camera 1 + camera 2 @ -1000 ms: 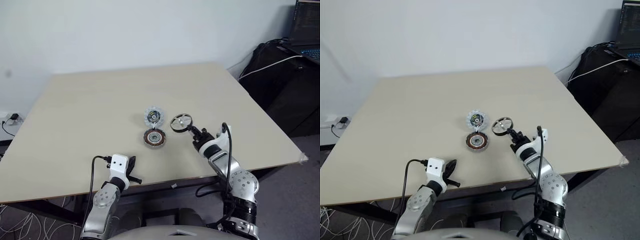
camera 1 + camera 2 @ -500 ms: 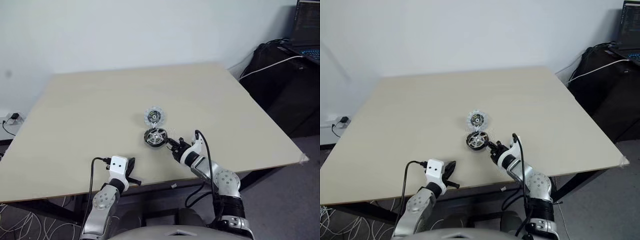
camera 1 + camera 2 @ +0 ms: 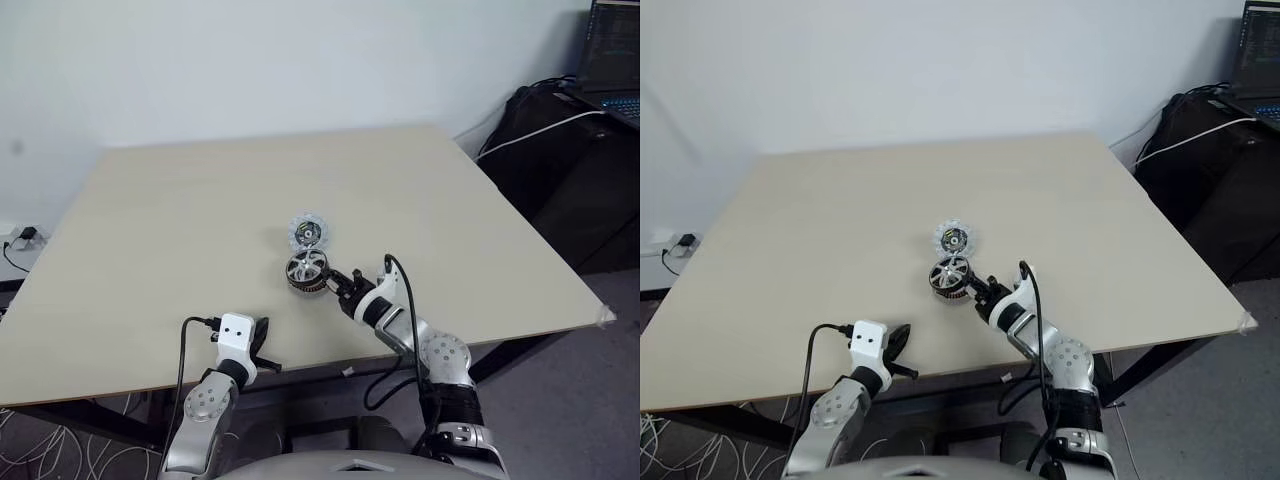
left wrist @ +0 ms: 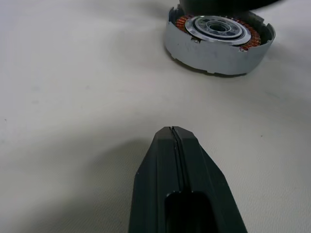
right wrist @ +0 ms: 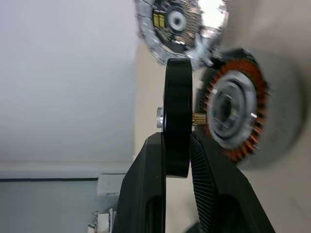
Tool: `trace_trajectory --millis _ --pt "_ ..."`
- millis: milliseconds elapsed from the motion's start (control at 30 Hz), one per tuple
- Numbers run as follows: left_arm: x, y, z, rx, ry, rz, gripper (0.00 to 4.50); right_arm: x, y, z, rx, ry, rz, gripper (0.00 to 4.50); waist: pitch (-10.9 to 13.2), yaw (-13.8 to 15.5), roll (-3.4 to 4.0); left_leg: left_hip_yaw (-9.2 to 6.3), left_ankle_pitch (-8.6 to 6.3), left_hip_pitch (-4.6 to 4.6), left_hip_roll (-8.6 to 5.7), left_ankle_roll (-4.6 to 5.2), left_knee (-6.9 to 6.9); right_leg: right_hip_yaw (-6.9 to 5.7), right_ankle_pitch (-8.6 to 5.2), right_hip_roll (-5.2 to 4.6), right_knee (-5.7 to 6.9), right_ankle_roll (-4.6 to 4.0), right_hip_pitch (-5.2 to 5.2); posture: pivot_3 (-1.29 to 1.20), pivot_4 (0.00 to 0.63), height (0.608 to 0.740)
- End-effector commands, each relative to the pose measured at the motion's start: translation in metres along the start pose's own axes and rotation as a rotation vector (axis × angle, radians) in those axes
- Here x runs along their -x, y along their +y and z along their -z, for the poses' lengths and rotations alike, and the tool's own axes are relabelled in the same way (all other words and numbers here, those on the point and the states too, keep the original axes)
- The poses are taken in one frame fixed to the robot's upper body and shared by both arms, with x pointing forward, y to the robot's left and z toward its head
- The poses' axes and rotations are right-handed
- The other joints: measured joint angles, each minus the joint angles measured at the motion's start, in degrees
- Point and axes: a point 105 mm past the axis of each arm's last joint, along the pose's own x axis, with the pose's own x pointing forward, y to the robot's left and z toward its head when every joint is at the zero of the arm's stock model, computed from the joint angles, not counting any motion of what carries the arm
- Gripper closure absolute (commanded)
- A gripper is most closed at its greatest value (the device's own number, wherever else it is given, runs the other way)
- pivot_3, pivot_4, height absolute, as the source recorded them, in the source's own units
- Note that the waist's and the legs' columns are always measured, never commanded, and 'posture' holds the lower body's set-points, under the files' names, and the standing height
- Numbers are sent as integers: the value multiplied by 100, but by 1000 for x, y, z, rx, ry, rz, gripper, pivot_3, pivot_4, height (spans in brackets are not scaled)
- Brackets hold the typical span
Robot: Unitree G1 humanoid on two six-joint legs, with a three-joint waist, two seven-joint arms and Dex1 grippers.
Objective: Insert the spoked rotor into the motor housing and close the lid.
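My right gripper [image 3: 336, 281] is shut on the rim of the spoked rotor [image 3: 308, 267], a silver wheel held flat just over the motor housing [image 3: 942, 289]. In the right wrist view the rotor [image 5: 177, 97] shows edge-on between the fingers [image 5: 148, 179], its short shaft pointing at the pale centre of the copper-wound housing [image 5: 234, 116]. The lid [image 3: 307, 231], scalloped and with its dark centre up, lies on the table just behind the housing. My left gripper [image 3: 263, 351] rests shut at the table's near edge, with the housing [image 4: 218, 41] some way ahead of it.
The beige table [image 3: 180, 220] bears nothing but these parts. Off its right side stand a black bag with a white cable [image 3: 560, 125] and a laptop [image 3: 612, 60]. Cables lie on the floor at the lower left.
My right gripper has carried the rotor left and down, from beside the housing to right over it. The left arm has not moved.
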Motion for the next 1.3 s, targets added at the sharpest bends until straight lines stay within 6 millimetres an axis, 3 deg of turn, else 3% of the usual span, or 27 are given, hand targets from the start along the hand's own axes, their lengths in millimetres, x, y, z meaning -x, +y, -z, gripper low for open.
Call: trace_trajectory --millis 33,667,1300 --pt "0 3 -17 -13 -59 -5 4500 -15 33 9 -48 -13 -135 4058 0 4 0 0 0 0 0 0 -1 0 0 0 0 0 0 0 0 740" --pt "0 5 -17 -23 -56 -10 4500 -29 19 19 2 31 -80 4058 0 -4 1 1 1 1 -1 1 -1 1 1 0 1 0 -1 0 0 740" --pt "0 5 -17 -22 -54 -5 4500 -18 1 21 -17 25 -14 4058 -1 16 2 0 1 1 -3 1 0 1 1 -1 1 0 1 0 0 740"
